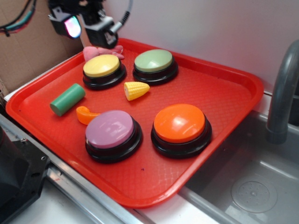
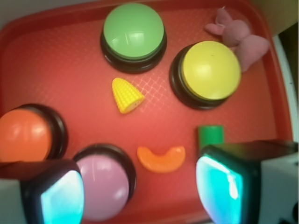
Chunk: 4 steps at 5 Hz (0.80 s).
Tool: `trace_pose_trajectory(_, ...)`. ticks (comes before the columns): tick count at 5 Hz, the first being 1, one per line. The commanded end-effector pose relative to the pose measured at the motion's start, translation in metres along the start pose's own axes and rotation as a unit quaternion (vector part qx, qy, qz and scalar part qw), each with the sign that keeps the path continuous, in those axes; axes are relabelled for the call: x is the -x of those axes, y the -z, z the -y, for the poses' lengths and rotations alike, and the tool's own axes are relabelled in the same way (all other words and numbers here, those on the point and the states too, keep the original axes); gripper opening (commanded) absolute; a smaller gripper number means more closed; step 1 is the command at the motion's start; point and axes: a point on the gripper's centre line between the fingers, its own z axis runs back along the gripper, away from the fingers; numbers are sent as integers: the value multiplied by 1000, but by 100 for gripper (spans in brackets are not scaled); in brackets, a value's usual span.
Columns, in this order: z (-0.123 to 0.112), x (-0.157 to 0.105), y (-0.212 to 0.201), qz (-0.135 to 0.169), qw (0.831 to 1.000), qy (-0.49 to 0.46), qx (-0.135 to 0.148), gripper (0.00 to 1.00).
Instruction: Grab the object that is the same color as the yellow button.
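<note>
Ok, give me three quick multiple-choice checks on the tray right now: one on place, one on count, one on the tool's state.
1. The small yellow ribbed plastic corn piece lies:
A. among the buttons, on the red plastic tray
B. in the sink
C. on top of the round domed yellow button

2. Domed buttons on the tray:
A. two
B. three
C. four

3. The tool is:
A. shut on the corn
B. open, holding nothing
C. pressing a button

Key: 1 A, the corn rests on bare tray; 2 C, yellow, green, orange and purple; 3 B, the wrist view shows its fingers apart with nothing between.
</note>
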Motion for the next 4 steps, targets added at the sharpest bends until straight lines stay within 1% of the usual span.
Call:
trace_pose_trajectory(1,-2,-37,47,12,1000,-6,-19,100)
trace_pose_trajectory(2,5,-51,75,4,1000,21,-3,100)
trace_pose_trajectory(3,9,-54,92,-4,999,37,-5,100)
trace_pose_trajectory(4,11,-49,109,-21,998,50,9,100)
